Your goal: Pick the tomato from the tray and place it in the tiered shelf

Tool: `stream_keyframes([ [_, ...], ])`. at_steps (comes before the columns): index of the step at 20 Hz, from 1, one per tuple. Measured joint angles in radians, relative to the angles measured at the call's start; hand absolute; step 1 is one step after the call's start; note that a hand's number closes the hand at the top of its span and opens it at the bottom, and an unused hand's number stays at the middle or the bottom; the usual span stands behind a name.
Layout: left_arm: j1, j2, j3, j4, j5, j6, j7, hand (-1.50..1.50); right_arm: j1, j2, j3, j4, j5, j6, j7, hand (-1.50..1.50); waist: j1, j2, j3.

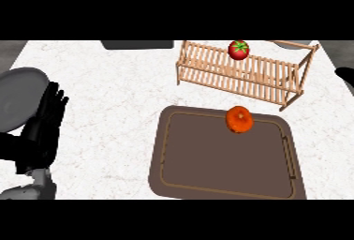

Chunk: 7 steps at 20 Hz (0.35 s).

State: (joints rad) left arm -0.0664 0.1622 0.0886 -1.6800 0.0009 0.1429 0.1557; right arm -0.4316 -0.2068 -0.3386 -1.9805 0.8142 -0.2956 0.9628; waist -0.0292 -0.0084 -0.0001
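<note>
The red tomato with its green stem sits on the upper part of the wooden tiered shelf at the back right of the counter. In front of the shelf lies the brown tray, with an orange round fruit near its far edge. My left hand stands open at the left edge, fingers up, far from both. A black bit of my right hand shows at the right edge beside the shelf, touching nothing that I can see.
A grey round plate lies at the far left behind my left hand. A dark flat object sits at the counter's back edge. A grey rim shows behind the shelf's right end.
</note>
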Motion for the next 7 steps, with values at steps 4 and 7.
stream_keyframes([
  [4, -0.009, -0.006, -0.006, -0.003, -0.012, 0.004, 0.004, 0.00, 0.110, -0.033, -0.054, -0.183, -0.114, 0.091, 0.029, -1.50, 0.009, 0.003, 0.000],
  [7, -0.018, -0.005, 0.001, 0.022, -0.009, -0.004, -0.009, 0.00, 0.205, -0.044, -0.115, -0.276, -0.220, 0.126, 0.015, -1.50, 0.012, 0.004, 0.000],
])
